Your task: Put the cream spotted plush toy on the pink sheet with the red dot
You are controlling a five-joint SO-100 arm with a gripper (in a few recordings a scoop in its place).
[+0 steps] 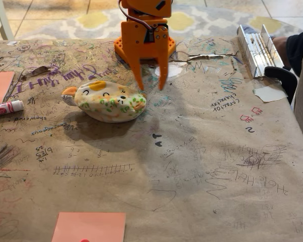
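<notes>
1. Closest to the camera in the fixed view is the pink sheet with the red dot, lying flat at the bottom edge of the picture. It's well in front of the gripper and a bit to its left, and the dot sits right at the sheet's near edge.
2. Next up, the counter itself: brown paper covered all over in pen scribbles, numbers and doodles. This whole stretch between the dotted sheet and the gripper is just drawings.
3. Then the cream spotted plush toy, lying on its side on the counter, just left of the gripper and a touch in front of it. Green spots, orange-yellow patch on top, orange ear pointing left. Its right end is very near the left finger, but I honestly can't tell if they touch.
4. The gripper is orange, pointing straight down, fingers spread apart with nothing between them. The tips are right at the counter surface or just above, hard to say.
5. Far off to the gripper's left: a marker with a red-and-white barrel, and beyond it a second pink sheet cut off by the picture edge.
6. Back right of the gripper there's a shiny metal bracket thing by the counter's edge.
</notes>
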